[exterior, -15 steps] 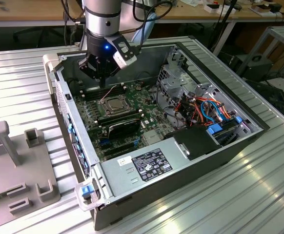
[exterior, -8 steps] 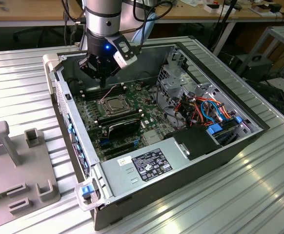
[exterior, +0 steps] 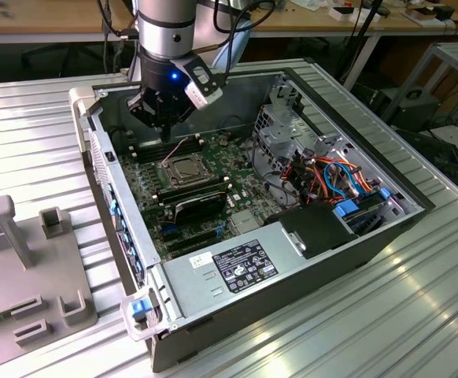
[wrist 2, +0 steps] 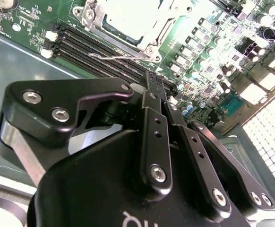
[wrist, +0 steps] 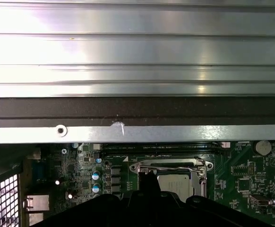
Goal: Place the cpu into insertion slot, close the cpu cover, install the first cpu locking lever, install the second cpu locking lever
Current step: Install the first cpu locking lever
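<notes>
So the arm's gripper [exterior: 163, 118] is hanging inside the open PC case [exterior: 386, 236], just above the green motherboard [exterior: 146, 185] and right next to the socket area, on its far side in the exterior view. In the second wrist view the two black fingers [wrist 2: 155, 127] sit pressed flat together with nothing between them — closed and empty as far as I can see, with the tips hovering over the long black memory slots [wrist 2: 99, 54] beside the socket. The cpu [exterior: 184, 168] is already sitting in the insertion slot [exterior: 183, 182]; its silver-grey top shows through the square opening in all three views. The cpu cover [wrist: 142, 166] is folded down flat over it, metal frame hugging the chip's edges. A thin wire locking lever [wrist 2: 110, 57] lies along the edge of the socket in the second wrist view, between the frame and the memory slots, and in the first wrist view a second wire bar [wrist: 170, 166] runs across the frame's top side — can't really tell whether either one is hooked under its catch. In the exterior view, a grey power supply [exterior: 237, 264] sits at the near end of the case, with a tangle of orange and blue cables [exterior: 335, 177] toward that view's right. A grey plastic fixture [exterior: 24, 260] rests on the ribbed metal table [exterior: 386, 315] at that view's left.
</notes>
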{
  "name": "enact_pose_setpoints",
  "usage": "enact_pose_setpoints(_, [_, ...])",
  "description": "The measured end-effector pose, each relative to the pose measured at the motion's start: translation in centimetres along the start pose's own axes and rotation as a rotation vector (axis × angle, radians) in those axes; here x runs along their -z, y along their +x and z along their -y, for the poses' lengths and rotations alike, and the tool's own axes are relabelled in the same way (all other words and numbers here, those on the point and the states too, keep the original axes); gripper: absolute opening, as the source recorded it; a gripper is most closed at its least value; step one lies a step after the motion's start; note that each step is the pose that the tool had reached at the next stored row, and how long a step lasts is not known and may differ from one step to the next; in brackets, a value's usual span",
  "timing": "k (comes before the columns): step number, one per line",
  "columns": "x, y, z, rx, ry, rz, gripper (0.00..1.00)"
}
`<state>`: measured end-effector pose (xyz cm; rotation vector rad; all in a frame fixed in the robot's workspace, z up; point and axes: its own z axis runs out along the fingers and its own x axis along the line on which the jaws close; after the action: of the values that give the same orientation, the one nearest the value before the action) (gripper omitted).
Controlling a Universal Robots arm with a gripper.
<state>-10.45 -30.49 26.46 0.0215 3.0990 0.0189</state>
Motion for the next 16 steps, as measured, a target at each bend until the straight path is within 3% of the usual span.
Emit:
enact_pose_setpoints(9, [-0.02,-0.01,-0.01,0.001,0.0000,0.0000,0.11])
enact_pose_setpoints(16, [-0.44,-0.33,0.00,0.002,-0.0001,-0.0001,0.11])
